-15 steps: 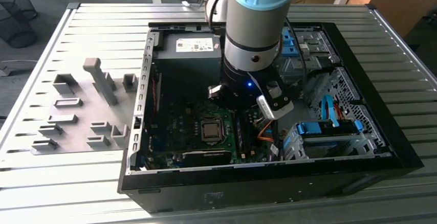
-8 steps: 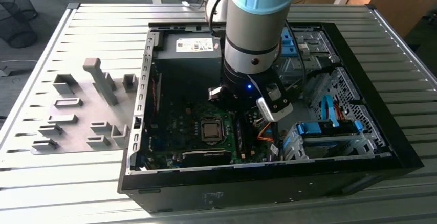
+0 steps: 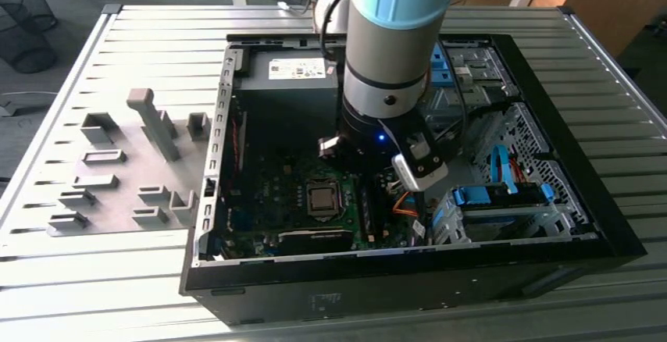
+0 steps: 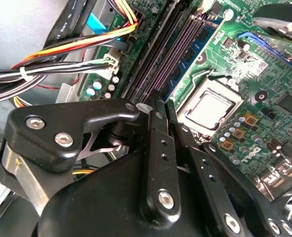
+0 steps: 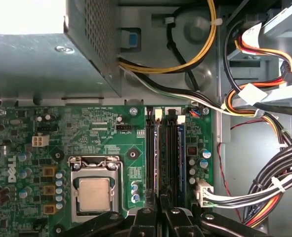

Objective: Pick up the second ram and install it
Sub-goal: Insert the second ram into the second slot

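Gripper (image 5: 160, 217) fingers pressed together, pushing the second ram (image 5: 179, 148) into its slot; looks nearly seated.

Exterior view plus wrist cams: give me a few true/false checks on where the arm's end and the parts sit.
1. The gripper is inside the open computer case, over the motherboard. True.
2. A cooler covers the CPU socket. False: its bare metal lid shows.
3. The gripper is right at the memory slots beside the CPU socket. True.
4. The grey fixture blocks stand at the exterior view's right of the case. False: they are at its left, on the slatted table.
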`<state>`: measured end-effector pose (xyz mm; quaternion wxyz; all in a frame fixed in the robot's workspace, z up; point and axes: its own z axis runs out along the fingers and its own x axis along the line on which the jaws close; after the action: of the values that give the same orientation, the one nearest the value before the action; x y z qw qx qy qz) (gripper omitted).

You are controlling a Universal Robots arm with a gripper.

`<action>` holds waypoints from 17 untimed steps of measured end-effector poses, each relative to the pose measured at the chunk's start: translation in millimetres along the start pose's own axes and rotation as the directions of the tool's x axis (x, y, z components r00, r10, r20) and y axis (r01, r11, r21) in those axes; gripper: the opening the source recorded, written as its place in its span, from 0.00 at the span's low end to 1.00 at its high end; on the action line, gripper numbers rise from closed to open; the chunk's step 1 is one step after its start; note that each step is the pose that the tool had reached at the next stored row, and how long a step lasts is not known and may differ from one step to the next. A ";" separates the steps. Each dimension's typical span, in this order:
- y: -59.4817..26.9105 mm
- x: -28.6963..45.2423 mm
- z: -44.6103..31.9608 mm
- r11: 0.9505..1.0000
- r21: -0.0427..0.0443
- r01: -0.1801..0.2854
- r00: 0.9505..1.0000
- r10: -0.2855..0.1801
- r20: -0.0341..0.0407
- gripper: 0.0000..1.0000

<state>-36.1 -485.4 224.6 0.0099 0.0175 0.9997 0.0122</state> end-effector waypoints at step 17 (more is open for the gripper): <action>-0.2 -1.4 8.0 1.000 -0.005 -0.009 1.000 0.009 0.000 0.14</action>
<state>-34.5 -485.5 216.6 0.0099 0.0222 0.9996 0.0147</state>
